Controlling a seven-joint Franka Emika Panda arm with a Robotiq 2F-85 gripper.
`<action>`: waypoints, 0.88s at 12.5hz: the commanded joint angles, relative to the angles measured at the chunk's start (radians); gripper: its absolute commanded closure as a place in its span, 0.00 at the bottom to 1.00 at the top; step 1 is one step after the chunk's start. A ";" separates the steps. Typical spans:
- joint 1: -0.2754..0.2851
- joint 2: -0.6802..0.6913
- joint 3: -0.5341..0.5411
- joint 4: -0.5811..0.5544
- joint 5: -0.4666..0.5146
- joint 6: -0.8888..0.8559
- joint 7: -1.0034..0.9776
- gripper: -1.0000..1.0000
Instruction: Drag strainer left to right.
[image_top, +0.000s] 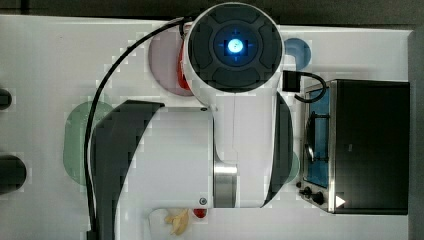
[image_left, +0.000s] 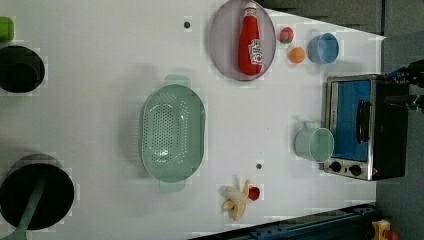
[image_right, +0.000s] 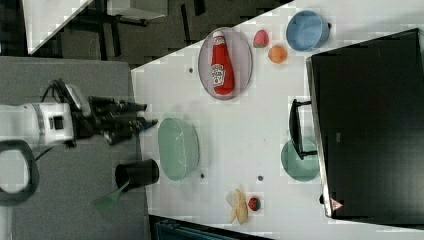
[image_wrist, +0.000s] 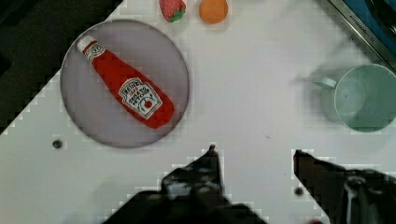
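The strainer (image_left: 172, 132) is a pale green oval colander with a holed basin and small end tabs, lying on the white table (image_left: 100, 100). It also appears in the right view as the strainer (image_right: 177, 148), and the top view's left shows part of the strainer (image_top: 75, 145) beside the arm. My gripper (image_right: 151, 114) is open and holds nothing. In the right view it sits just left of the strainer's upper rim, apart from it. In the wrist view the gripper (image_wrist: 254, 156) has bare table between its dark fingers (image_wrist: 212, 156).
A grey plate (image_left: 225, 50) carries a ketchup bottle (image_left: 250, 40). A strawberry (image_left: 286, 35), an orange (image_left: 297, 55) and a blue bowl (image_left: 322, 48) lie nearby. A mint mug (image_left: 314, 144) stands by the toaster oven (image_left: 365, 125). A banana (image_left: 237, 197) and black pots (image_left: 20, 67) occupy the edges.
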 joint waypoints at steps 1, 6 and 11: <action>-0.034 -0.415 -0.046 -0.209 -0.010 -0.182 -0.018 0.21; -0.014 -0.392 0.007 -0.210 0.030 -0.158 -0.016 0.00; 0.008 -0.254 0.260 -0.211 0.047 -0.092 0.309 0.00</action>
